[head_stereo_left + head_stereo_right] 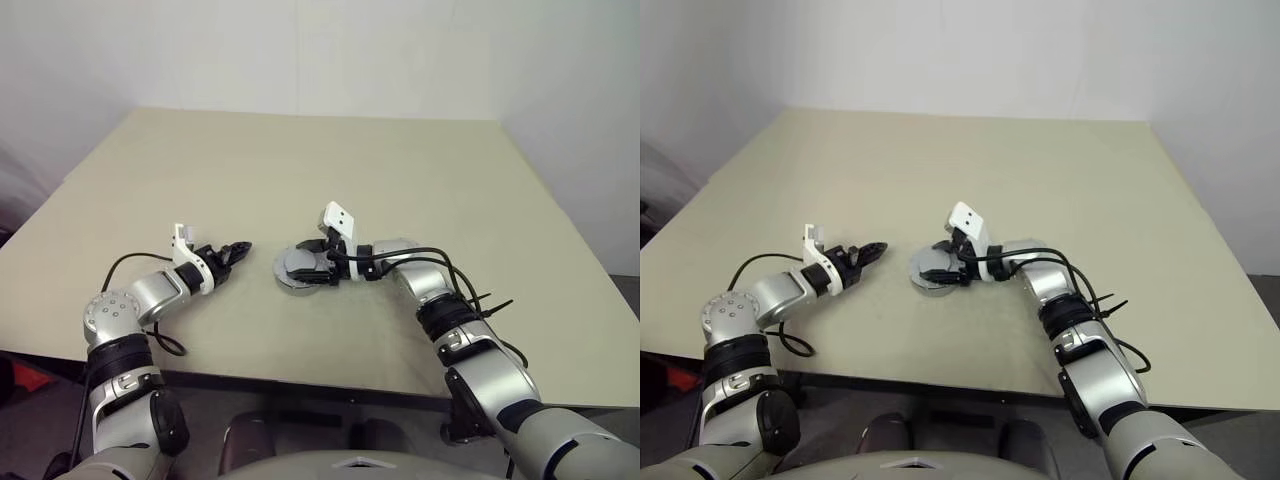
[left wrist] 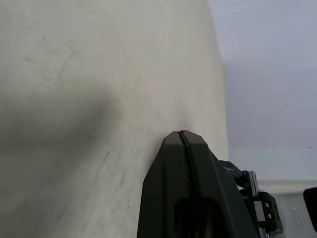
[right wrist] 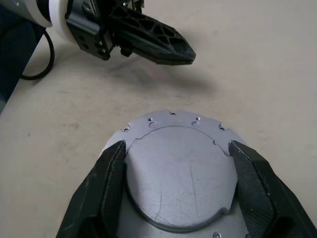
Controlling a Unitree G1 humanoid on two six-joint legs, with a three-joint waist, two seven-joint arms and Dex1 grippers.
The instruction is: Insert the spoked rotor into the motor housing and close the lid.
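Observation:
A round grey metal stack lies on the table just in front of me. Its top is a flat grey disc, the lid point(image 3: 178, 173). Under it a notched rim with small holes shows, which I take for the motor housing point(image 3: 173, 117). The spoked rotor is hidden. My right gripper point(image 1: 306, 264) reaches in from the right, its two black fingers point(image 3: 106, 191) pressed against opposite sides of the lid. My left gripper point(image 1: 241, 247) hovers a short way left of the stack, shut and empty, its tip pointing past the stack's far side. The same left gripper point(image 3: 171, 49) shows beyond the lid in the right wrist view.
The beige table point(image 1: 300, 170) stretches wide behind and to both sides of the stack. Its front edge runs close below my arms. A black cable point(image 1: 135, 262) loops beside my left forearm.

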